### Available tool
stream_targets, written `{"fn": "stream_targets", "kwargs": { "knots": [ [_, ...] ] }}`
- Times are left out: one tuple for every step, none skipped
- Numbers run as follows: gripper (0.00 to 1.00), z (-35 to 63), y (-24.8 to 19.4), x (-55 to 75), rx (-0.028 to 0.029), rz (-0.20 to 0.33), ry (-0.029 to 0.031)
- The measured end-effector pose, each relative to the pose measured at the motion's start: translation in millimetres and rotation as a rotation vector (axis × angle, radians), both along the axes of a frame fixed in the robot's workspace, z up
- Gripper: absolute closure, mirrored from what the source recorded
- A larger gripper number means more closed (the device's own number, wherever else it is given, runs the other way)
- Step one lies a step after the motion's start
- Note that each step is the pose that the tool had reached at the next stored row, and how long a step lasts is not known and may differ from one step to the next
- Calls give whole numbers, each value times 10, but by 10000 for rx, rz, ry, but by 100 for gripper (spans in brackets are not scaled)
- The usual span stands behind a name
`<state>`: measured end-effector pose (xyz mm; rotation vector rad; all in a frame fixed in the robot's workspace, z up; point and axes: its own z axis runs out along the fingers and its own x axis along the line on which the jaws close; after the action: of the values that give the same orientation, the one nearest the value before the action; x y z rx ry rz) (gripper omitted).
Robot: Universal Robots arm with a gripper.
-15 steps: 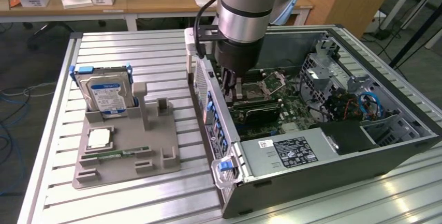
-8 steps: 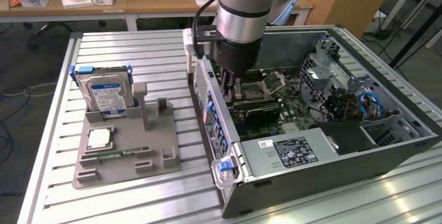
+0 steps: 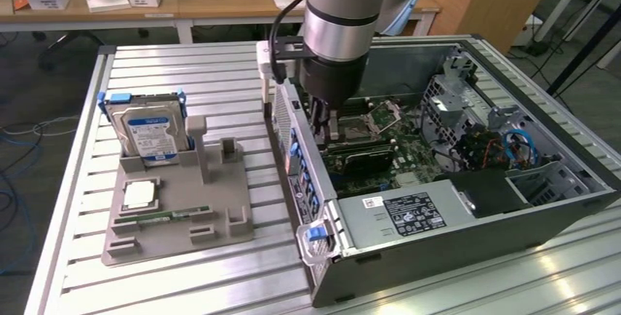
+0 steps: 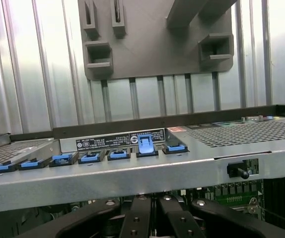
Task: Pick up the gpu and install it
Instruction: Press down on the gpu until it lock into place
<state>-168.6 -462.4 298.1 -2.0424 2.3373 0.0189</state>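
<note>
Two black jaws inside steel PC case (image 3: 543,206)

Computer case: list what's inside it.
Inside the case: a green motherboard, a labelled power supply, blue cables, and the shut gripper reaching in. The arm partly covers the gpu; I can still see it.

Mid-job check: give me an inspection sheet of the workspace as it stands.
Surface: slatted metal table carrying a grey fixture tray and an open computer case.
Job's things: gpu, seemingly the dark card in the case under the claw; seating unclear.
Clutter: hard drive upright in the tray; memory stick and processor chip lying on it.
Grippers: claw shut, down inside the case over the motherboard.
Cables: black cable on the arm; blue cables in the case.
Surroundings: wooden desks behind.
</note>
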Motion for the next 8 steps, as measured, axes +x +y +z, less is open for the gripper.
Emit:
{"fn": "stream_targets", "kwargs": {
  "knots": [
    [89,1,1,8,1,-3,6],
    [89,3,2,20,6,-8,18],
    [89,3,1,39,4,-6,22],
    [89,4,0,58,-1,0,32],
    [89,5,0,60,0,0,33],
    [89,11,0,60,-2,-1,35],
    [89,24,1,60,-1,-6,35],
    [89,42,1,60,-1,-11,35]
  ]
}}
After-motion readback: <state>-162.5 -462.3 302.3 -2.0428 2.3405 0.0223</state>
